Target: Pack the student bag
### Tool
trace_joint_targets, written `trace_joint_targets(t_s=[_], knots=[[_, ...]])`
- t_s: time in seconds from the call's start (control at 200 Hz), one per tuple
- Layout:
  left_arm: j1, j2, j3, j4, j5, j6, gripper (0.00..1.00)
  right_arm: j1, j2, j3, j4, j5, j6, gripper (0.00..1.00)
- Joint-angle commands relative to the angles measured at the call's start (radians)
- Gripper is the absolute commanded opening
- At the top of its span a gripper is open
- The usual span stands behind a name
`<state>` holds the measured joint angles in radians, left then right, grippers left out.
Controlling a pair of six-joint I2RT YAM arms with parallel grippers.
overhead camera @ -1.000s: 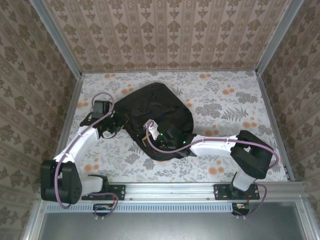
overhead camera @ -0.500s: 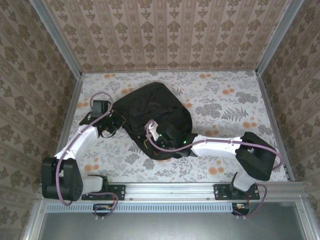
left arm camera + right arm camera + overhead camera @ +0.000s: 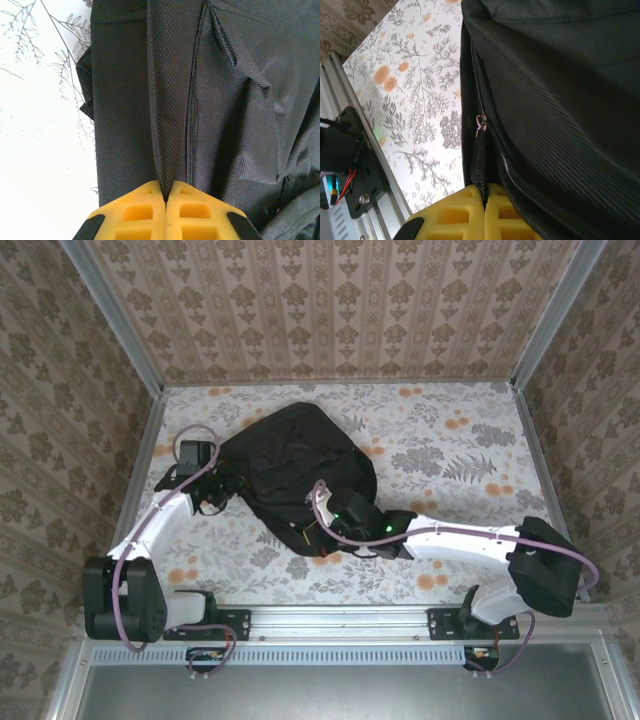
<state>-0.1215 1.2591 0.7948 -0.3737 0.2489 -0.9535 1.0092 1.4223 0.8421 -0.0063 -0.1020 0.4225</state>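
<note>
The student bag (image 3: 300,455) is lying on the flowered desk (image 3: 450,450), left of centre. Its rounded bulk is pointing toward the far wall and its narrower end is pointing back at my bases. So, as I judge it, its long axis is running roughly away from me.

My left jaws are sitting at the bag's left flank. They are closed tight, the yellow pads (image 3: 145,210) meeting on a raised fold (image 3: 167,100) of the black cloth, beside a stitched seam.

My right jaws are working at the near end of the bag and are likewise closed. They are pinching a narrow black tab (image 3: 479,160) that is hanging just below the small metal zip slider (image 3: 480,121). From that grip the zip line is running straight ahead of the pads, along the bag's edge where it is meeting the desk.

Both arms are touching the bag, but the right one is the one on the zip. I am reading the left as the anchor. The next pull probably has to follow the zip line rather than cut across it, or the soft cloth will bunch. I cannot tell whether the compartment is open or what is inside.
</note>
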Motion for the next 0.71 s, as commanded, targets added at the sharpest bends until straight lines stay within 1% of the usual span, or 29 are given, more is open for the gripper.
trace_joint_targets(t_s=[0.0,0.195,0.355,0.44,0.5,0.65,0.7], knots=[[0.026,-0.011,0.029,-0.024,-0.109,0.015,0.00,0.007,-0.090,-0.037,-0.102,0.028,0.004,0.00],[0.023,0.007,0.068,-0.075,-0.140,0.050,0.00,-0.001,-0.156,-0.050,-0.207,0.065,-0.044,0.00],[0.000,0.053,0.149,-0.123,-0.164,0.096,0.00,-0.031,-0.200,-0.049,-0.297,0.062,-0.080,0.00],[-0.034,0.109,0.217,-0.141,-0.169,0.136,0.00,-0.036,-0.210,-0.038,-0.311,0.004,-0.090,0.00],[-0.065,0.177,0.285,-0.152,-0.139,0.175,0.00,-0.035,-0.198,-0.014,-0.307,-0.064,-0.078,0.00],[-0.157,0.401,0.536,-0.255,-0.062,0.286,0.00,-0.019,-0.085,0.109,-0.322,-0.191,-0.025,0.00],[-0.178,0.455,0.614,-0.281,-0.057,0.310,0.04,-0.007,-0.044,0.150,-0.313,-0.206,-0.007,0.00]])
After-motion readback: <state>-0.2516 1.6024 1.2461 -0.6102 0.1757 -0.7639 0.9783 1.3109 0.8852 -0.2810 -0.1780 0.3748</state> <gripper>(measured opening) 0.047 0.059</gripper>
